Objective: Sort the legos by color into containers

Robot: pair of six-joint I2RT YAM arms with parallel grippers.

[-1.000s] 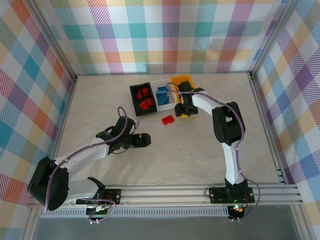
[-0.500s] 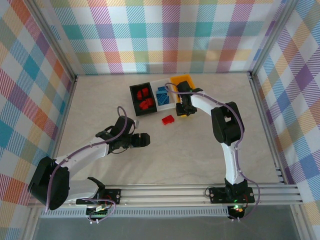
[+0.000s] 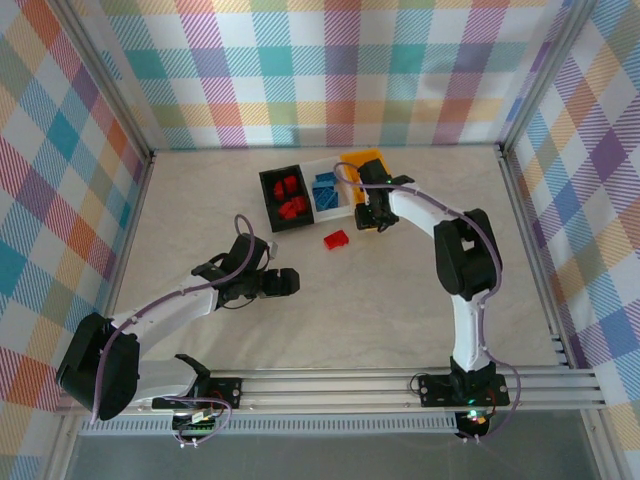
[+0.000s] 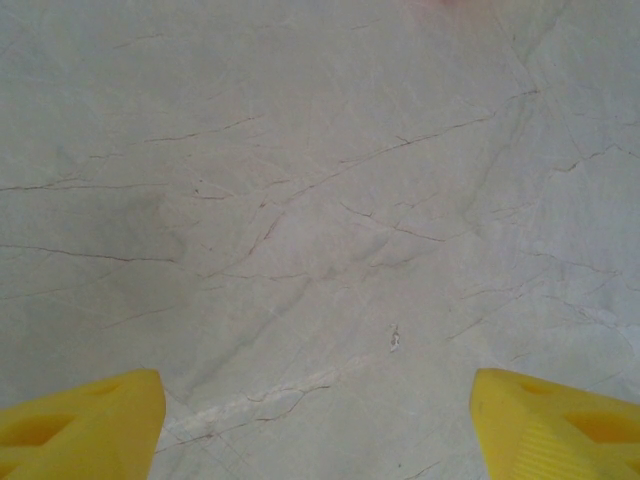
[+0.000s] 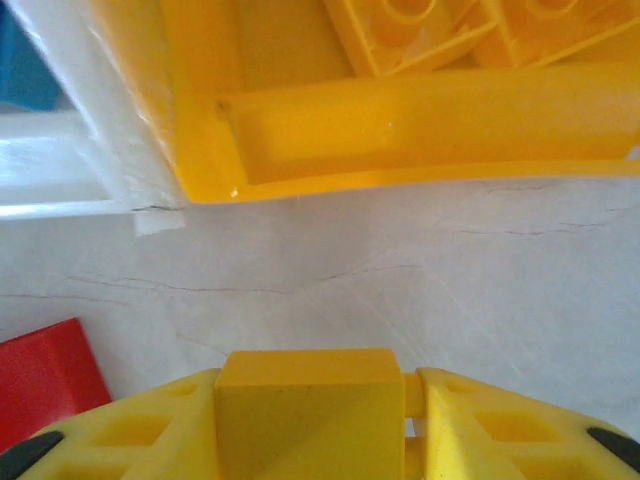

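Checked cloth walls in pastel colours close in a pale, veined bench, with both arms reaching out from its near edge. On the left, the left tool hovers low over bare bench, well apart from the bins; its wrist view shows the two yellow fingers standing wide apart with nothing between them but the marbled surface. Further right, toward the far middle of the bench, three bins sit side by side, touching or nearly so. The black bin is the leftmost and holds red legos. Just right of it, the white bin holds blue legos. A loose red lego lies on the bench just near of the white bin, apart from it; it also shows at the lower left corner of the right wrist view. The yellow bin is the rightmost, its near end partly hidden from above by the right arm; the right wrist view shows its near wall close ahead, with several yellow legos lying inside. The right tool hangs just near of that wall, over the bench and not over the bin, with its jaws closed against both sides of a yellow lego that sits squarely between the fingers.
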